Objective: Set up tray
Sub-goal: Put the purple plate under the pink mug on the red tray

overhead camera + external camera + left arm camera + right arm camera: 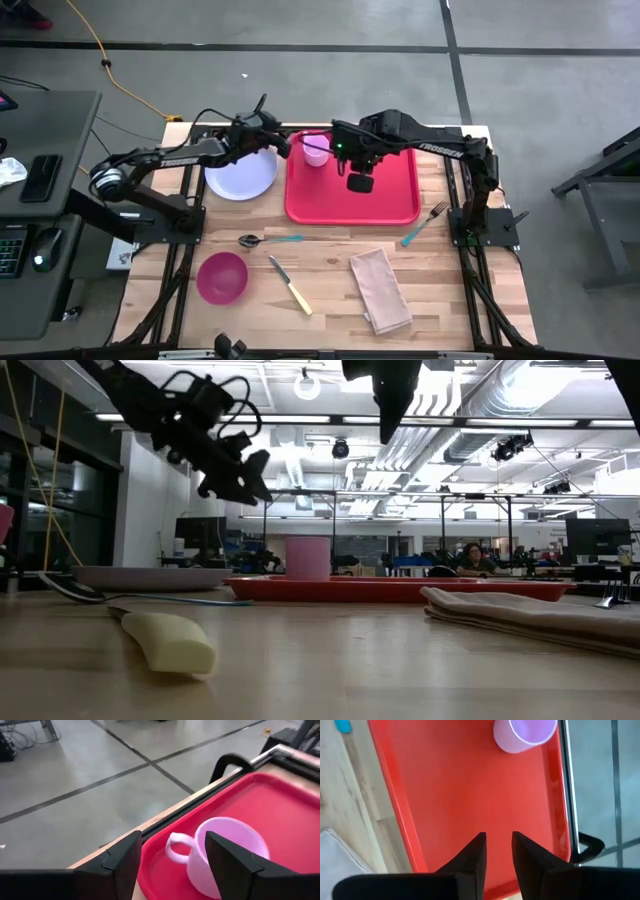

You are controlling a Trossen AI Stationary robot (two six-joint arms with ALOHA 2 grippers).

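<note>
Low view puts the knife [165, 640] and napkin [530, 615] nearest on the surface, then the tray [400, 589] carrying only a cup [307, 557], above which the left claw [288, 146] hangs spread and empty, the right claw [361, 183] nearly closed and empty, so a low sweep could topple that cup.

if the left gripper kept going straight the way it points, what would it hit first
Probably the pink mug on the red tray: the left gripper is open with the mug just ahead between its fingers, though the depth is unclear.
</note>
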